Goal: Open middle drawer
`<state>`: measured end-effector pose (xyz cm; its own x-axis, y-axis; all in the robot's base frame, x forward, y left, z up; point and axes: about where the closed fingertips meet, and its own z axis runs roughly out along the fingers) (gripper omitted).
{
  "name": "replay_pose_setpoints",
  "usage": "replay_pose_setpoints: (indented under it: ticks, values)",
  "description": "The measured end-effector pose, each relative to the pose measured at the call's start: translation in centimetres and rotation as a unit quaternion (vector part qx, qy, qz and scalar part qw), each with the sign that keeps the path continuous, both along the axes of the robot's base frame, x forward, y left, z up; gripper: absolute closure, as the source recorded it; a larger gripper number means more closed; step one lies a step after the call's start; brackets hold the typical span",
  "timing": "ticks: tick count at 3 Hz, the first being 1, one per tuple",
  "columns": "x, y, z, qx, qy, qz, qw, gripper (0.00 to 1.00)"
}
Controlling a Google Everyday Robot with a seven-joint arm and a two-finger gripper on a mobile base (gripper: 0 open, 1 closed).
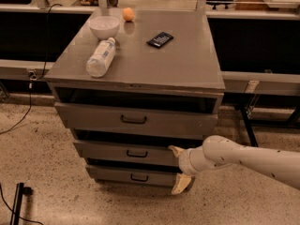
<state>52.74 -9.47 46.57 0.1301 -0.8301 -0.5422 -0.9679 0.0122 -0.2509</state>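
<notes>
The grey metal cabinet [140,74] has three drawers. The middle drawer [108,150] has a flat front and a small dark bar pull [137,153]. Its front stands a little out from the cabinet, with a dark gap above it. My gripper [178,168] is open and empty at the right end of the middle drawer's front, to the right of the pull. Its fingers are spread one above the other: the upper fingertip [176,150] is at the drawer's top edge, and the lower one [181,184] is by the lowest drawer's right corner.
The top drawer [93,116] and the lowest drawer [117,175] sit above and below. On the cabinet top lie a plastic bottle [100,57], a white bowl [104,26], an orange [128,14] and a dark packet [160,39]. A cable [18,118] runs over the speckled floor at left.
</notes>
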Motion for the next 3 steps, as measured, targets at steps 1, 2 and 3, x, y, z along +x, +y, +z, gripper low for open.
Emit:
replay_pose_setpoints:
  ticks: [1, 2, 3]
  values:
    - [1.8, -0.1, -1.3, 0.002, 0.002, 0.011, 0.9999, 0.0]
    - [3.5, -0.9, -1.9, -0.001, -0.001, 0.01, 1.0, 0.0]
    - [4.5, -1.9, -3.0, -0.011, 0.002, -0.006, 0.9999, 0.25]
